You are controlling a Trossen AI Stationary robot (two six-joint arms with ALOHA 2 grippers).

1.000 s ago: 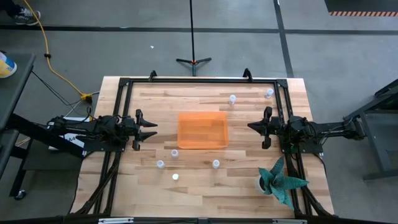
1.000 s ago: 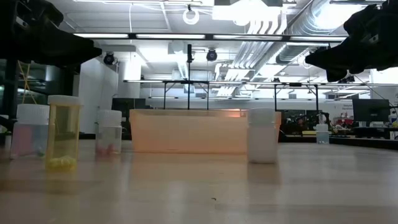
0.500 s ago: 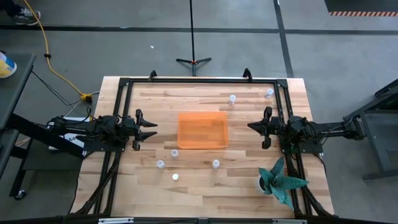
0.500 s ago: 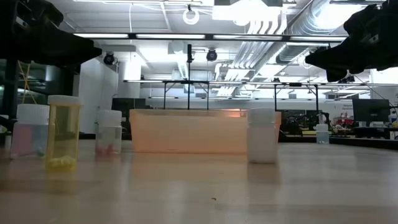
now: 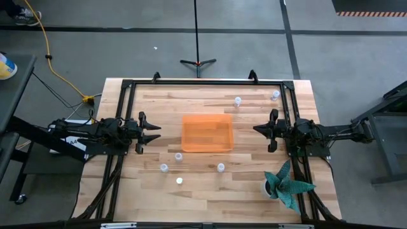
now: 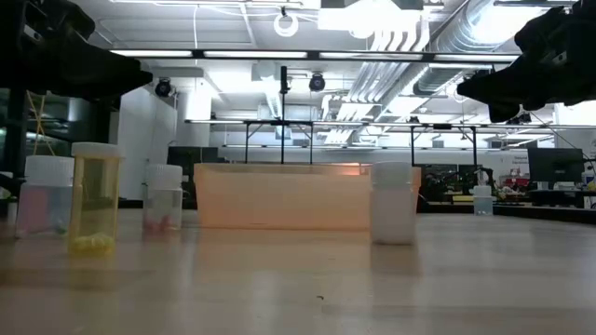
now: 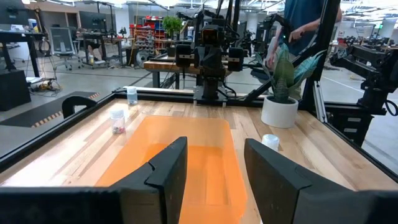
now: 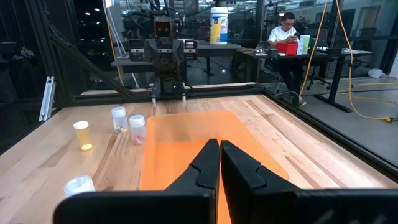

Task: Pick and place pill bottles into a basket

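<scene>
The translucent orange basket [image 5: 206, 132] rests flat on the wooden table's middle. Several small pill bottles stand upright on their bases around it. Two are toward the far edge [image 5: 238, 100] [image 5: 275, 95]; others stand near the front [image 5: 179, 156] [image 5: 164, 168] [image 5: 220, 167]. In the low view a yellow bottle [image 6: 95, 198] and a white one [image 6: 392, 203] stand before the basket [image 6: 289, 195]. My left gripper [image 5: 156, 131] hovers open left of the basket, pointing level at it [image 7: 214, 168]. My right gripper [image 5: 256, 129] hovers shut on the basket's right side [image 8: 219, 155]. Neither touches anything.
A teal leafy plant in a white pot [image 5: 286, 184] stands at the near right corner. A black frame [image 5: 203, 81] runs round the table's edges. A person [image 7: 305, 25] stands beyond the table's right side; another [image 8: 283, 28] sits at a desk farther off.
</scene>
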